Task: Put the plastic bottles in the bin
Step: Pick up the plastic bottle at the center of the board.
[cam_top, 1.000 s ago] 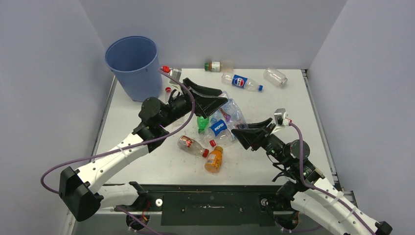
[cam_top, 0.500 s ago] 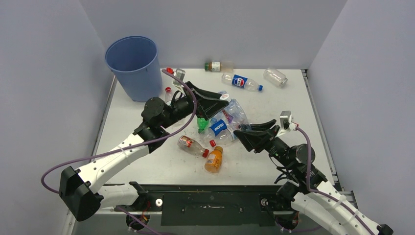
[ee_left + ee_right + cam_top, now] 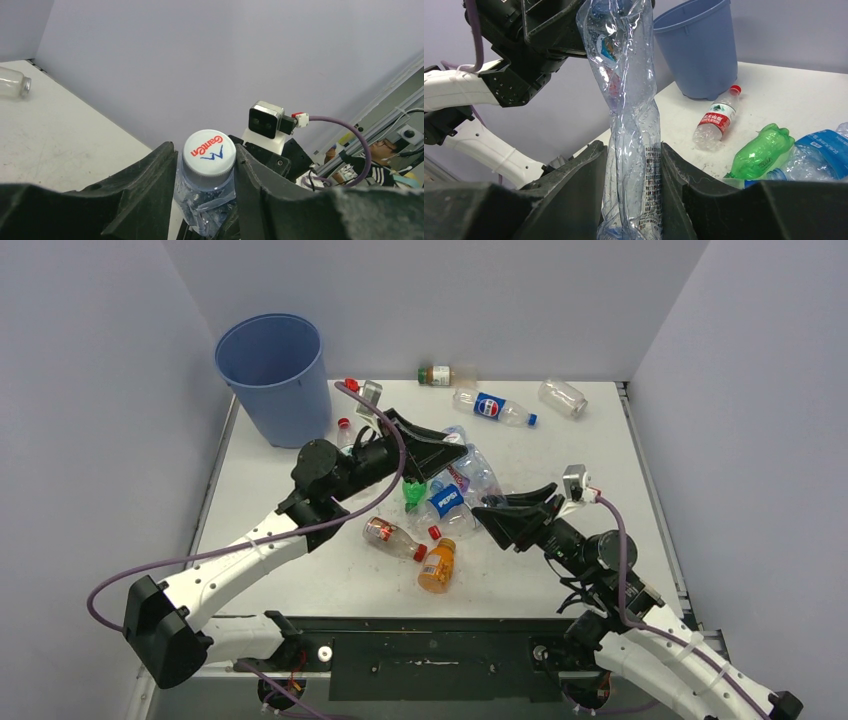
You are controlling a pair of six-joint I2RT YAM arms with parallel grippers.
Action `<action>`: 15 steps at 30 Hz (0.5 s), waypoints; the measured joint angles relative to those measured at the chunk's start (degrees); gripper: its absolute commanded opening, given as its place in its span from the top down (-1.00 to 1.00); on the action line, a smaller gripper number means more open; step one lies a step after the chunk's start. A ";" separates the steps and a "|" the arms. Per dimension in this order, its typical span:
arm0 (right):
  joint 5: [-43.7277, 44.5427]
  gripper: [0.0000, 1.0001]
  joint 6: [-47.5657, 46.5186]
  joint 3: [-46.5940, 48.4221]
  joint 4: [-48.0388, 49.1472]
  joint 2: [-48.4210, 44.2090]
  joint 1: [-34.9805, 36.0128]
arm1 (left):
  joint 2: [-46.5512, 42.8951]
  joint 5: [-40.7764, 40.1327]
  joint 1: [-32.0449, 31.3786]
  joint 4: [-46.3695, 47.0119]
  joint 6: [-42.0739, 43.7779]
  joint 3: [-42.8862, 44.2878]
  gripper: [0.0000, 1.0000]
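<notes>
A crushed clear plastic bottle (image 3: 476, 476) hangs over the table's middle, held at both ends. My left gripper (image 3: 455, 448) is shut on its neck, and the white cap (image 3: 209, 151) sits between the fingers. My right gripper (image 3: 492, 513) is shut on the twisted body (image 3: 634, 125) at the other end. The blue bin (image 3: 271, 362) stands at the far left; it is upright beyond the bottle (image 3: 699, 46) in the right wrist view. Under the grippers lie a Pepsi bottle (image 3: 447, 502) and a green bottle (image 3: 413, 490).
A red-labelled bottle (image 3: 392, 537) and an orange bottle (image 3: 437, 565) lie near the front. Along the back edge are another Pepsi bottle (image 3: 492, 407), a clear jar-like bottle (image 3: 562, 396) and a small brown bottle (image 3: 436, 375). One red-capped bottle lies beside the bin.
My left gripper has closed from wide open onto the bottle's cap end. The right gripper kept its hold and shifted only slightly.
</notes>
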 measured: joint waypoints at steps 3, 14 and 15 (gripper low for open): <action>0.26 0.89 0.13 -0.02 -0.07 0.00 0.00 | 0.50 0.02 0.09 1.03 1.07 0.02 0.82; 1.49 -0.79 -0.44 2.62 -6.38 0.02 0.37 | -1.55 0.24 0.50 -4.35 6.56 0.57 1.00; 1.79 -0.79 -0.83 3.72 -7.93 0.00 0.39 | -2.43 -0.44 1.68 -6.23 7.82 1.20 1.00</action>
